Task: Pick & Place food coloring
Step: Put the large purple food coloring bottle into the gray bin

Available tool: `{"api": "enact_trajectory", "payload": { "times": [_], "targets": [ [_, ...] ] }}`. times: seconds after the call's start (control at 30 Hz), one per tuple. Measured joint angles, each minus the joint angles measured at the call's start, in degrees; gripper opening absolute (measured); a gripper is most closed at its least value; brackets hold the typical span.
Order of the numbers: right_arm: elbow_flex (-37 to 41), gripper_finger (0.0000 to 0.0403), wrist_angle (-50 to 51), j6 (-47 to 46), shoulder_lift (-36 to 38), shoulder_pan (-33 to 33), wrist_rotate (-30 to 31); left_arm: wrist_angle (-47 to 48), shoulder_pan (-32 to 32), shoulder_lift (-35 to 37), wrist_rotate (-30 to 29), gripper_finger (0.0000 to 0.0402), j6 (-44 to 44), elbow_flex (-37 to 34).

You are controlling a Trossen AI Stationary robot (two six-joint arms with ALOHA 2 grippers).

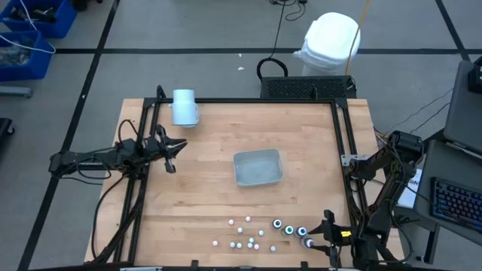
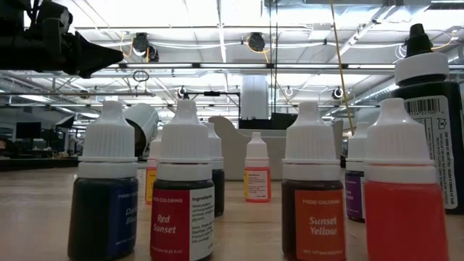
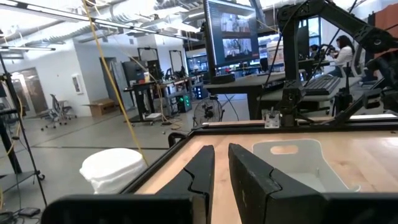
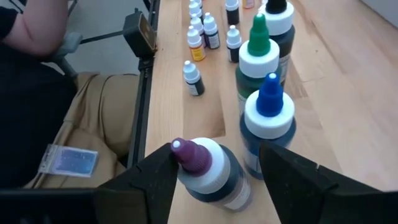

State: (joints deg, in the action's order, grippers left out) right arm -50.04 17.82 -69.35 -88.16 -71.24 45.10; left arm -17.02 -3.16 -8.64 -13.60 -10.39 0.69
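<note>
A: The right gripper [image 4: 214,171] sits low at the near right corner of the table [image 1: 211,173], its two dark fingers spread wide on either side of a purple-tipped bottle [image 4: 208,171]. That bottle leans over between them; its top rests against one finger.

B: And the rest of the food coloring?

A: Just past it stand a blue-tipped bottle [image 4: 267,134], a green-tipped bottle [image 4: 258,59] and a black-tipped bottle [image 4: 278,18], all upright, in a short row. From above, the big bottles show as white-ringed tops [image 1: 290,229] along the near edge, just beside the right gripper [image 1: 325,239].

B: The small ones?

A: The small bottles [image 1: 242,233] are scattered on the wood further along the same near edge, well apart from the tray [image 1: 257,167] at the table's centre. The low view shows several of them upright, with white caps; one label reads Red Sunset [image 2: 181,188] and another Sunset Yellow [image 2: 313,192].

B: What about the other arm?

A: The left gripper [image 1: 172,150] hangs over the left side of the table, near the pale blue cylinder [image 1: 184,107]. Its fingers [image 3: 255,177] stand nearly together with only a thin gap, holding nothing

B: Anyone nearby?

A: A person's arm in a dark sleeve [image 4: 28,28] shows just off the table's edge in the right wrist view
</note>
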Motion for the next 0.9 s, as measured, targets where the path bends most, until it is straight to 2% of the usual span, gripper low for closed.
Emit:
{"api": "enact_trajectory", "payload": {
  "times": [0.4, 0.67, 0.9],
  "targets": [
    [-0.1, 0.0210, 3.1, 1.3, 0.1, 2.8, -0.2, 0.0, 0.0, 0.0, 0.0, 0.0056, 0.2, 0.0],
    [0.3, 0.0210, 4.6, 3.0, -0.5, 3.2, -5.0, 0.1, 0.0, 0.0, 0.0, 0.0056, 0.2, 0.0],
    [0.1, 0.0210, 5.0, 3.2, -0.1, 3.3, -3.7, 0.3, 0.0, 0.0, 0.0, 0.0056, 0.1, 0.0]
  ]
}}
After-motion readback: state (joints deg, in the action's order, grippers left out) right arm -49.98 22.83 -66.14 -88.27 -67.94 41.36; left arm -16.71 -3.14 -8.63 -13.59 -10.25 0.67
